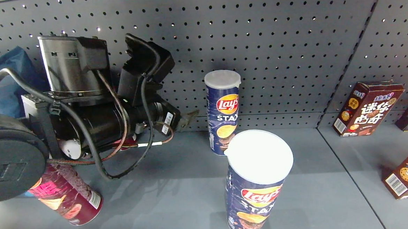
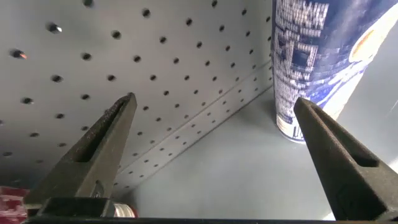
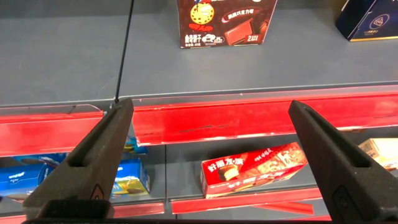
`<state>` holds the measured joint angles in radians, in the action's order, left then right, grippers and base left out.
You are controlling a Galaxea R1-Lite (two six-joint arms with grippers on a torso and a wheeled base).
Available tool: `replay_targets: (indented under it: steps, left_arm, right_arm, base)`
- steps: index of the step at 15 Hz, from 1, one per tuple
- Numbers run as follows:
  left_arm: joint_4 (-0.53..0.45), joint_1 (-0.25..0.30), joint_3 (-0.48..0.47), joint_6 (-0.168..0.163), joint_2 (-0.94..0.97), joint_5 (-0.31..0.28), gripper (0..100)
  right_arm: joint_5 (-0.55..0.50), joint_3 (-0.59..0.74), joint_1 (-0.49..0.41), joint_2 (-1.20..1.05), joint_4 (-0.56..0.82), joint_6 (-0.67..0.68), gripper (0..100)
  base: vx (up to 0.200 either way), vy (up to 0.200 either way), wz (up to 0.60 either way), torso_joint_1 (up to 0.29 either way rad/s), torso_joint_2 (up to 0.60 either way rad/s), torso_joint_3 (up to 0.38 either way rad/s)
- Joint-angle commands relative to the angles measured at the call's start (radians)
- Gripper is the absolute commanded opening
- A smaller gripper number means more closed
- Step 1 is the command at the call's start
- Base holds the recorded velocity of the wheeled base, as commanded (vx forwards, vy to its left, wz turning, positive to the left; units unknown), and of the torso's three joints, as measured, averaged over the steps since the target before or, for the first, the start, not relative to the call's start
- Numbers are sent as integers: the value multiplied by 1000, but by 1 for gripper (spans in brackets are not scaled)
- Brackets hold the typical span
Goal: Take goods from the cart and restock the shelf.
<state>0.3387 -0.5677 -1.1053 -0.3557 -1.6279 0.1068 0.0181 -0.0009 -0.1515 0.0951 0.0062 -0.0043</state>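
Chip can (image 1: 256, 188), dark blue, upright at front of shelf (image 1: 159, 200), white lid closed, contents hidden; label with round red-and-yellow logo above picture of chips. To its left, red chip can (image 1: 68, 200) standing upright under left arm, barcode patch near its end. At right, two closed brown biscuit boxes (image 1: 366, 107) (image 1: 407, 170), each with barcode and cartoon biscuit face. Farther back, second blue chip can (image 1: 223, 111), upright close to pegboard wall (image 1: 273, 30), cloudy lid on, same logo. Just beside this far can and apart from it, left gripper (image 2: 214, 99), low over shelf, fingers spread wide, nothing between them. Elsewhere, right gripper (image 3: 211, 104), also wide and empty, in front of red shelf rail (image 3: 249, 121); on lower level behind rail, red snack box (image 3: 252, 174) and blue packs (image 3: 37, 177).
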Motion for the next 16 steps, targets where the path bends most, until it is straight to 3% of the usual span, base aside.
replay_targets:
  steps: [1, 3, 6, 7, 16]
  left_arm:
    - [0, -12, -1, 0, 28, 10, 100]
    - [0, -28, -5, -5, 49, 22, 100]
    - [-1, -24, -14, -58, 100, 22, 100]
    - [-6, -21, -14, -63, 118, 22, 100]
    - [-18, -11, 21, -63, 341, 47, 100]
  right_arm:
    - [0, 1, 0, 2, 0, 0, 100]
    - [0, 1, 0, 2, -2, 0, 100]
    - [0, 1, 0, 2, 0, 0, 100]
    - [0, -1, 0, 2, 0, 0, 100]
    - [0, -1, 0, 2, 0, 0, 100]
  base:
    - [0, 0, 0, 0, 0, 0]
    - [0, 0, 0, 0, 0, 0]
    - [0, 0, 0, 0, 0, 0]
    - [0, 0, 0, 0, 0, 0]
    - [0, 0, 0, 0, 0, 0]
